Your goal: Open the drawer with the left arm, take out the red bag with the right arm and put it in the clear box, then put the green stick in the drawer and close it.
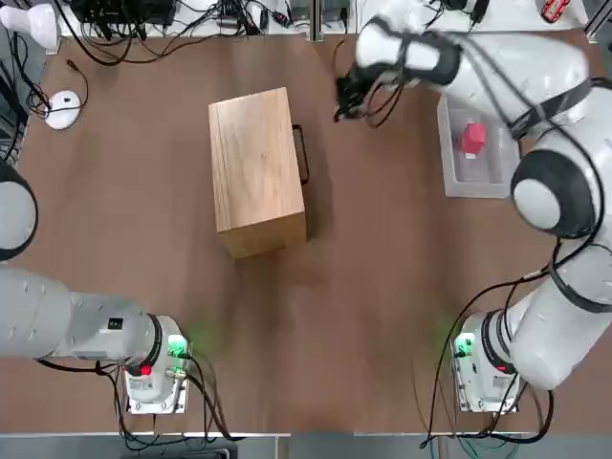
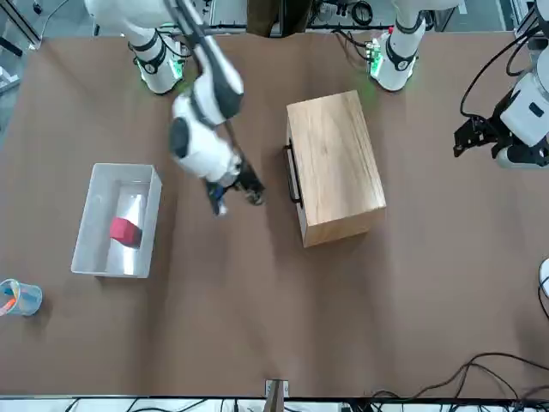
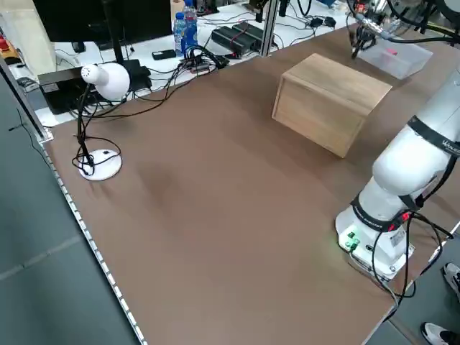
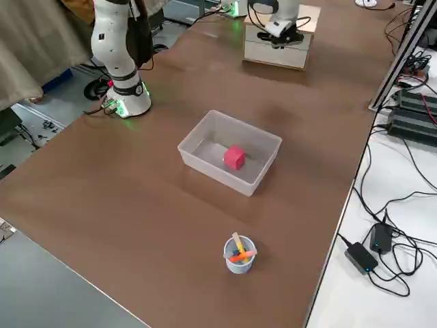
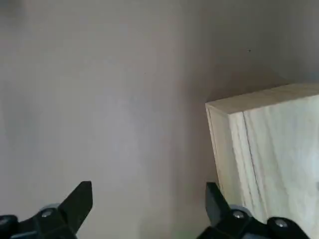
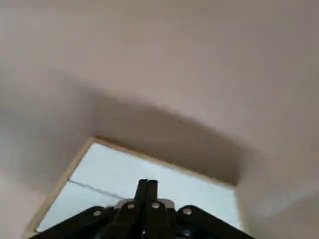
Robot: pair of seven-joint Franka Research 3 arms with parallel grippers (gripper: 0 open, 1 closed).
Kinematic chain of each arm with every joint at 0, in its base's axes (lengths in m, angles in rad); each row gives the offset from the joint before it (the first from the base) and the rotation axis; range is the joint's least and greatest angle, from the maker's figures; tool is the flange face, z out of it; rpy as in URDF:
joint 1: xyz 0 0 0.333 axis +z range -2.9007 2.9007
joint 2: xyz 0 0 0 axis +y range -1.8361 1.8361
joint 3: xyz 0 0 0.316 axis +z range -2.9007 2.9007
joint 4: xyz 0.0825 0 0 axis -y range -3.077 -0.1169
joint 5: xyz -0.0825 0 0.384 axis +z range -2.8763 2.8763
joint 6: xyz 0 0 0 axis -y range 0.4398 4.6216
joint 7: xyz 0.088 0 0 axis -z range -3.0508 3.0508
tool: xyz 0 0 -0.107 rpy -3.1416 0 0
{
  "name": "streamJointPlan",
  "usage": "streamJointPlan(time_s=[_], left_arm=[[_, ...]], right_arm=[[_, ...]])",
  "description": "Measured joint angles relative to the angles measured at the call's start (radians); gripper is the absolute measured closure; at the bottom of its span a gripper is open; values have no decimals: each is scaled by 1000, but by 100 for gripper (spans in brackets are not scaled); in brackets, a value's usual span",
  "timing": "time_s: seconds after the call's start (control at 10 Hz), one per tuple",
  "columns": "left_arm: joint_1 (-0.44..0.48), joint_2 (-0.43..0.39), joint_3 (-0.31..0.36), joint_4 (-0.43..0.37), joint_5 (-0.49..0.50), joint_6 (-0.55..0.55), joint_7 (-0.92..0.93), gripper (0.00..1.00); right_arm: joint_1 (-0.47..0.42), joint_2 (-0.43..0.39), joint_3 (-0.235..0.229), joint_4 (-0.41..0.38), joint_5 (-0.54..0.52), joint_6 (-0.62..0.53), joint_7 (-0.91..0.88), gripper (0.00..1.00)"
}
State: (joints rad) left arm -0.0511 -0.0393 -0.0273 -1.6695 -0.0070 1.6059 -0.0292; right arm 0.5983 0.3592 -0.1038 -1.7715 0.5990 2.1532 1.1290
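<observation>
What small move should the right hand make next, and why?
I'd ease the right hand back from the cabinet, toward its own base. Its fingers are shut with nothing between them, in front of the handle side. The drawer looks closed, the red bag sits in the clear box, and no green stick shows outside.

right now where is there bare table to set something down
Between the cabinet and the clear box there is bare tabletop, though the right gripper hangs over it. Another bare stretch lies between the cabinet and the table's front-view edge. It's tighter between the clear box and the blue cup.
</observation>
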Motion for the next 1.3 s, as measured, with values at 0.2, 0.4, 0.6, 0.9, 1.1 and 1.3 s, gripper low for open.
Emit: streamJointPlan(time_s=[0.2,0.4,0.6,0.9,1.1,1.3], left_arm=[[0,1,0,0,0,0,0,0],[1,1,0,0,0,0,0,0],[1,1,0,0,0,0,0,0],[1,2,0,1,0,1,0,0],[1,3,0,1,0,1,0,0],[1,3,0,3,0,3,0,0]], right_arm=[[-184,-52,-19,9,-120,-143,-267,96],[-319,-98,-21,61,-282,-262,-482,95],[-392,-141,-21,162,-458,-361,-729,87],[-481,-201,-22,256,-523,-435,-1009,52],[-485,-270,-15,268,-569,-515,-1030,23],[-485,-320,-10,262,-595,-538,-1070,1]])
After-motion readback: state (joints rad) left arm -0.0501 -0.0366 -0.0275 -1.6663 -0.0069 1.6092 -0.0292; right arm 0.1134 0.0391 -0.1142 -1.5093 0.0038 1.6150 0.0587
